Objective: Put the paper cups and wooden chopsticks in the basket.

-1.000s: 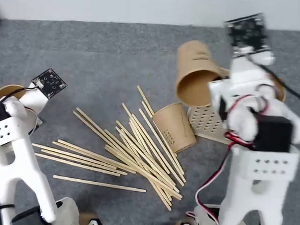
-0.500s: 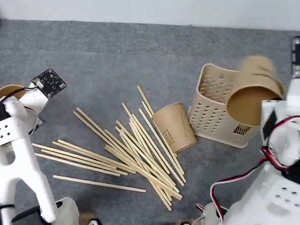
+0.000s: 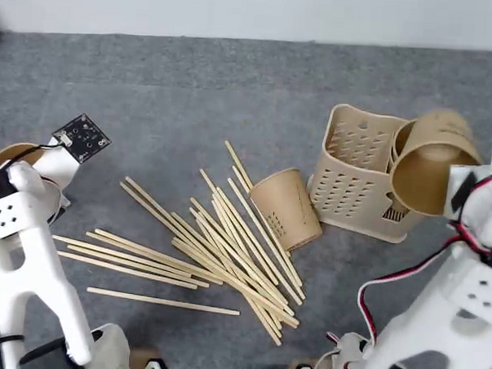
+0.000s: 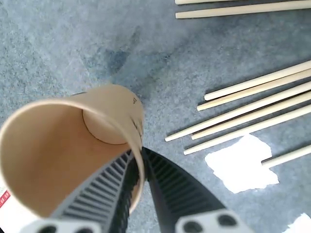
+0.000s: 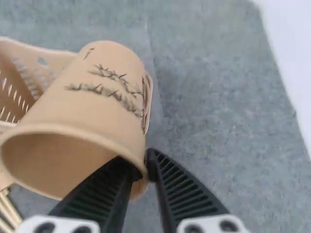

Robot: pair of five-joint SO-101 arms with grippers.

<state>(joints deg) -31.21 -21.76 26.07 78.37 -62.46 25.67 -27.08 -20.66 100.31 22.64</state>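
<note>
Right claw clamps paper cup rim by basket; left claw pinches another cup; chopsticks, third cup strewn between.

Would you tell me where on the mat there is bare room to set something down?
The widest bare stretch of grey mat runs along the far side, between the wall and the chopsticks. A smaller patch lies between the basket and the right arm. The middle is crowded: fanned chopsticks and a paper cup lying beside the basket.
</note>
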